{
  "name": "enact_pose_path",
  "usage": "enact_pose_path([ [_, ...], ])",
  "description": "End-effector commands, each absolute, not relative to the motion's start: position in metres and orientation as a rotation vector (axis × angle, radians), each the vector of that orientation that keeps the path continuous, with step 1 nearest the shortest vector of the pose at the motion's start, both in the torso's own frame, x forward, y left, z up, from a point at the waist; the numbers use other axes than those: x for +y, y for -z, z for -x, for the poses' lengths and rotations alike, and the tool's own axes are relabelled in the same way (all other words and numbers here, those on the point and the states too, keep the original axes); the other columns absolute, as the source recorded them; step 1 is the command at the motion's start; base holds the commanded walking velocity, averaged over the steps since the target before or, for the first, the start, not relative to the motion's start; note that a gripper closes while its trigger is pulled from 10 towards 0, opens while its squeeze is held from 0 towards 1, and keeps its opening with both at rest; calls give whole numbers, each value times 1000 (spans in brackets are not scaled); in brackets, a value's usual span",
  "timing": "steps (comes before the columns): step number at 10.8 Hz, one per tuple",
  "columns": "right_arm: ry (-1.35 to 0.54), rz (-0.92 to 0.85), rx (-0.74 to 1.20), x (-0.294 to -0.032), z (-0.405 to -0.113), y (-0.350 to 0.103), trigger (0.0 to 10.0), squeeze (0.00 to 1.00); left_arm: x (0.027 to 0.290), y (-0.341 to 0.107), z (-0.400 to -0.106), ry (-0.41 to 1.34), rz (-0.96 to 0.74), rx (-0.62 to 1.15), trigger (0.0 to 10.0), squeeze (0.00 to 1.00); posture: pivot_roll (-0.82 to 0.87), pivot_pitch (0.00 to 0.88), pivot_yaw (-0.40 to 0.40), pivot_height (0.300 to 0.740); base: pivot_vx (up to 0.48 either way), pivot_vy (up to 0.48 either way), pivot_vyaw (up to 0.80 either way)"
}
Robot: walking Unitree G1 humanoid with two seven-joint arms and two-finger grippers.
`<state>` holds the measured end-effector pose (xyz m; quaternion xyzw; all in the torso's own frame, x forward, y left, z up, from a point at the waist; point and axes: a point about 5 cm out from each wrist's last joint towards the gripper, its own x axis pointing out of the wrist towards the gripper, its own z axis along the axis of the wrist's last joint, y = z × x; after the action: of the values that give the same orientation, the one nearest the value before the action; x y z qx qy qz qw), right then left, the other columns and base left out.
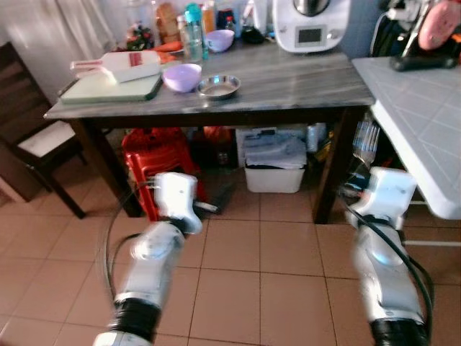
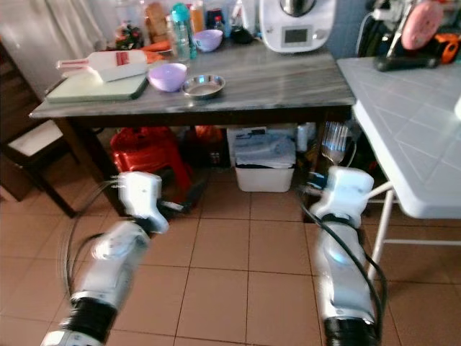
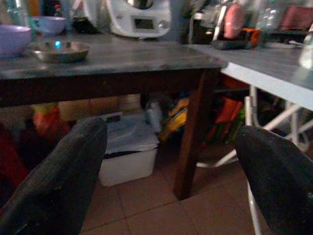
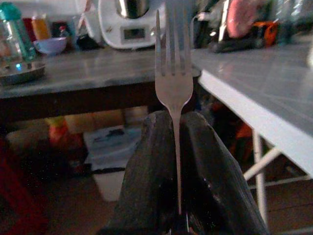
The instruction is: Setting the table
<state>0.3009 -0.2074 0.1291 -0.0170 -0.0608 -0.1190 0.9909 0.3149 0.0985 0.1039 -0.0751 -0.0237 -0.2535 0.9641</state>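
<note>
While the robot stands back from the dark table (image 1: pixel 288 86), the right gripper (image 4: pixel 177 142) has its two fingers pinched tight on a fork (image 4: pixel 173 88), tines up, handle clamped between the pads. From the head camera that fork (image 2: pixel 333 144) shows just above the right wrist, near the table's leg and low beside the white table (image 2: pixel 403 130). So the fork is in hand, not yet laid anywhere.

Over on the left, the left gripper (image 3: pixel 171 166) is spread wide, nothing between its fingers, held low in front of the dark table.

Up on the dark table: a steel dish (image 1: pixel 219 86) just beside a lilac bowl (image 1: pixel 181 76), a cutting board (image 1: pixel 108 88) with a white bottle (image 1: pixel 130 65) lying across it, a kitchen machine (image 1: pixel 311 25) at the back. No cutlery laid out that I can spot.

My read: early going. One utensil collected; it needs carrying to a place and setting down, and most of the setting looks undone.
</note>
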Motion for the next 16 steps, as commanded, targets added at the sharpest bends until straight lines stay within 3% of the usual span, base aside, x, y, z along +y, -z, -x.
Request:
enact_pose_path([
  [1, 203, 32, -173, -197, -304, -140, 10000, 0, 113, -105, -317, 473, 125, -51, 10000, 0, 37, 0, 95, 740, 0, 431, 0],
  [4, 205, 31, -168, -198, -304, -139, 10000, 0, 113, -104, -318, 464, 115, -44, 10000, 0, 37, 0, 94, 740, 0, 446, 0],
  [7, 210, 33, -171, -199, -303, -139, 10000, 0, 120, -108, -320, 448, 108, -68, 10000, 0, 36, 0, 97, 740, 0, 0, 0],
  [11, 210, 31, -174, -199, -301, -139, 10000, 0, 119, -107, -317, 471, 114, -68, 10000, 0, 36, 0, 99, 740, 0, 0, 497],
  [16, 193, 45, -158, -203, -272, -132, 10000, 0, 155, -95, -300, 353, 55, -61, 10000, 0, 46, 0, 92, 740, 0, 0, 180],
])
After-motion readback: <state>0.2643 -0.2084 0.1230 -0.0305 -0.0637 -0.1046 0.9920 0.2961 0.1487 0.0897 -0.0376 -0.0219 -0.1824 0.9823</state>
